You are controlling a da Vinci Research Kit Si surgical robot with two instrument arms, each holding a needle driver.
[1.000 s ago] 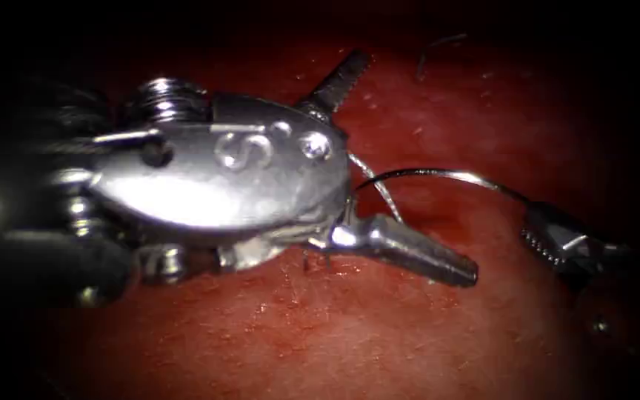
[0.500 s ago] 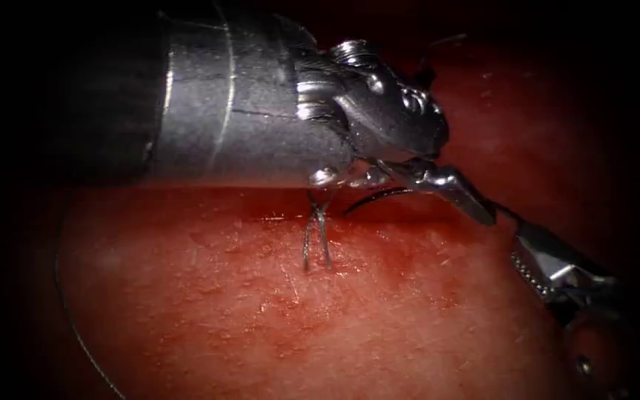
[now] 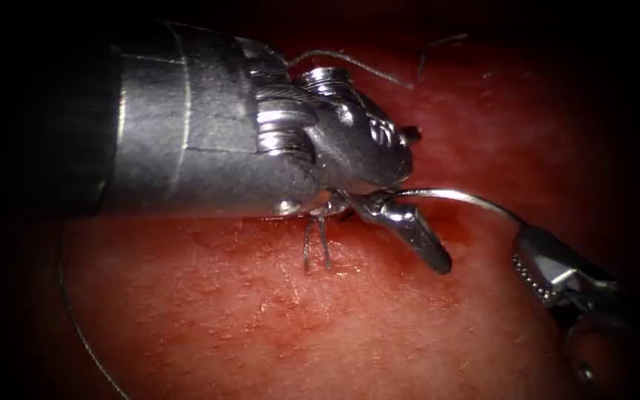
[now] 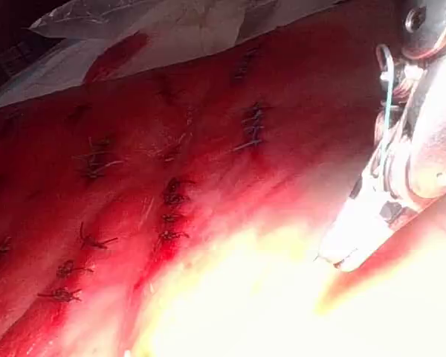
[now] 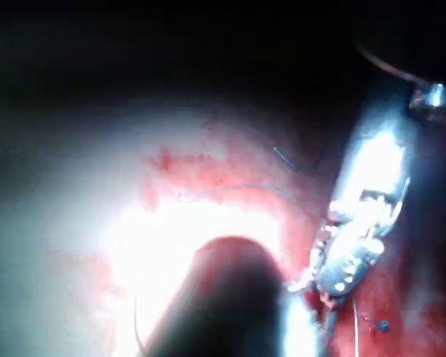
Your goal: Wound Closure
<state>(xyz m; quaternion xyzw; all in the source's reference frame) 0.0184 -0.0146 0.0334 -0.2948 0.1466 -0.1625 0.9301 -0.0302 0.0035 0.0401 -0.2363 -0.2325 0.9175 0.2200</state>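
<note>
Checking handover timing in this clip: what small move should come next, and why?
Probably settle the left tool onto the needle's near end. The right tool holds the needle at its far end, above the tissue; the near end lies at the left tool's tip, where no grip can be confirmed.

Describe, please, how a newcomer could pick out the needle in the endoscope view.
Find the left tool, the big steel one. From its fingers a thin bright arc, the needle, runs to the right tool. It is curved, shiny and lifted off the tissue, unlike the dark thread.
</note>
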